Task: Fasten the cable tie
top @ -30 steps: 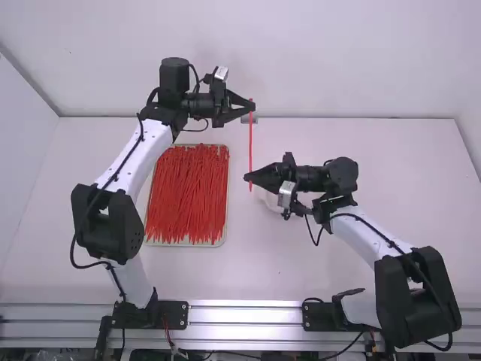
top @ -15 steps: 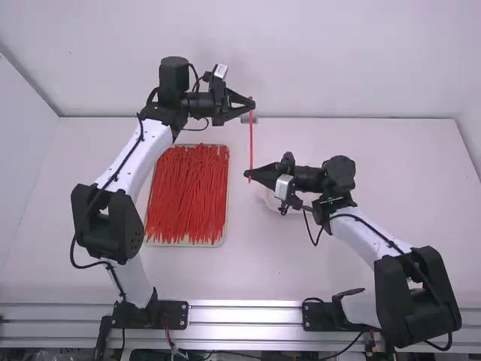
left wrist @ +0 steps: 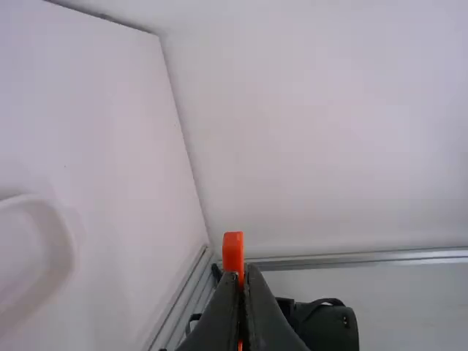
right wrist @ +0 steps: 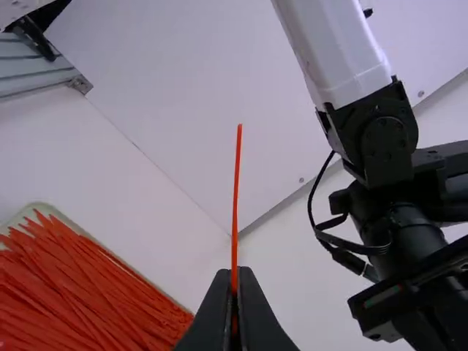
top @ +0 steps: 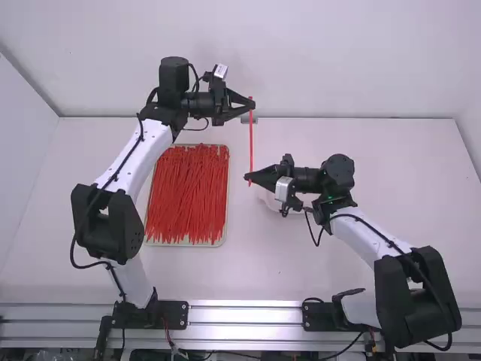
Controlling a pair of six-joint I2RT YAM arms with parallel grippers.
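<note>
A single red cable tie (top: 249, 150) is stretched roughly level above the table, held by both grippers. My left gripper (top: 249, 115) is shut on its head end, and the orange head (left wrist: 233, 251) pokes out between the fingers of that gripper (left wrist: 236, 281). My right gripper (top: 249, 177) comes in from the right and is shut on the strap near its other end. In the right wrist view the thin strap (right wrist: 236, 205) sticks straight out of the closed right gripper (right wrist: 234, 281) as a free tail, away from the left arm (right wrist: 344, 58).
A tray (top: 188, 244) on the left half of the table carries a pile of several red cable ties (top: 188, 192), also seen as red ties (right wrist: 66, 300). A pale translucent object (top: 264, 198) lies on the table under the right gripper. The rest of the table's right half is bare.
The right arm's wrist has shifted slightly, its gripper staying on the strap. The left arm and the tie's head end have not moved.
</note>
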